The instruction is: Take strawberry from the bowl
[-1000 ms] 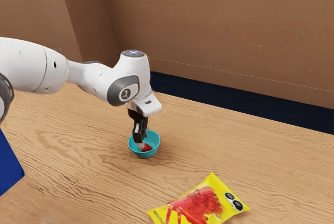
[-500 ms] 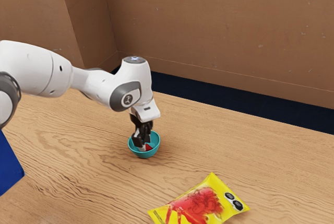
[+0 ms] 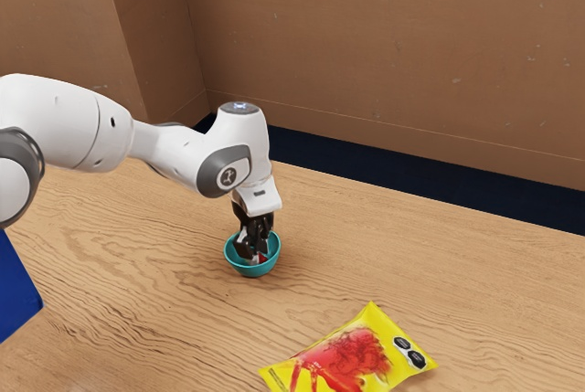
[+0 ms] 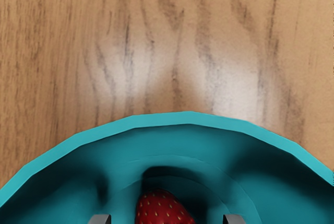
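Hand [image 3: 255, 256] in bowl [image 3: 255, 270], strawberry [image 4: 160, 209] btwn spread fingertips [image 4: 234, 220].

No text can be read, the marks on the black labels [image 3: 417, 359] of the yellow packet [image 3: 383, 325] being too small.

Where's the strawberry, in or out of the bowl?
In. Wrist view: strawberry lies inside the teal bowl, below its rim. Gripper is open, tips on either side with visible gaps.

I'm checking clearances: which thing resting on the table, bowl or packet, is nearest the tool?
The teal bowl, with the strawberry inside: the tool reaches down into it, while the yellow packet lies clearly apart from both.
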